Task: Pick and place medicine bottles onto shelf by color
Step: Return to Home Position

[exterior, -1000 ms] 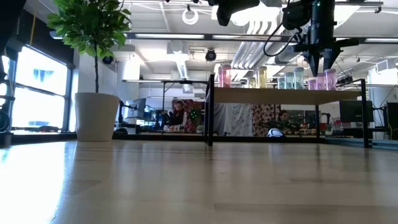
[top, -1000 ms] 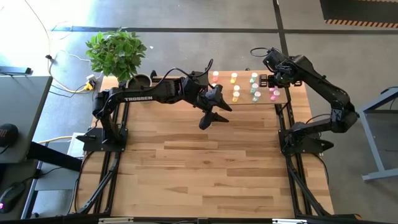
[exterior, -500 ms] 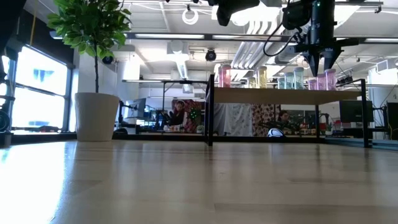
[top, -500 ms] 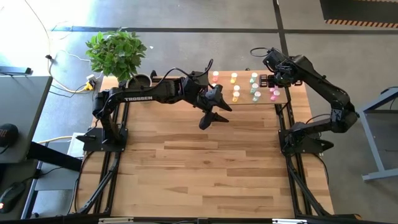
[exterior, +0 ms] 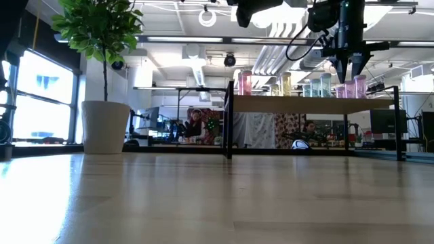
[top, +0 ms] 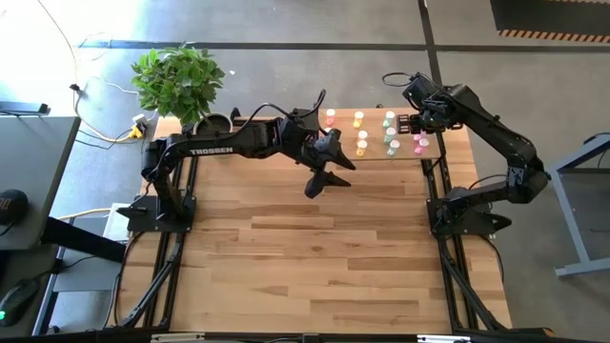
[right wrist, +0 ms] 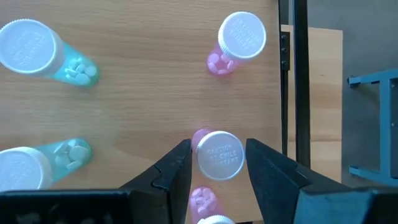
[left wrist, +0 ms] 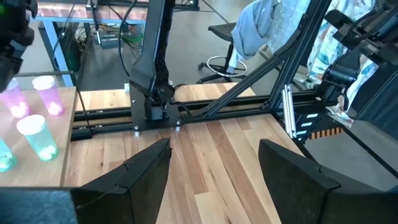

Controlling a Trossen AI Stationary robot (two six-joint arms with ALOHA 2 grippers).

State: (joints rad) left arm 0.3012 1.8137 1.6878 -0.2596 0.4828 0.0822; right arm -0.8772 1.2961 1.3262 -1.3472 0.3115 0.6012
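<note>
Pink-purple bottle (right wrist: 219, 157) on shelf (right wrist: 137, 93) sits between right gripper (right wrist: 217, 149) fingers, released, slight gaps either side. Left gripper (top: 324, 184) spread, above tabletop (top: 315, 248) beside shelf.

Across the pale-wood shelf (top: 375, 131) in the upper middle of the high view, the medicine bottles (top: 362, 139) stood in pink, yellow, pale green and magenta columns. The right wrist view showed white caps (right wrist: 219, 155) over teal and pink-purple bodies, and the table (top: 305, 257) was striped honey-brown planks.
</note>
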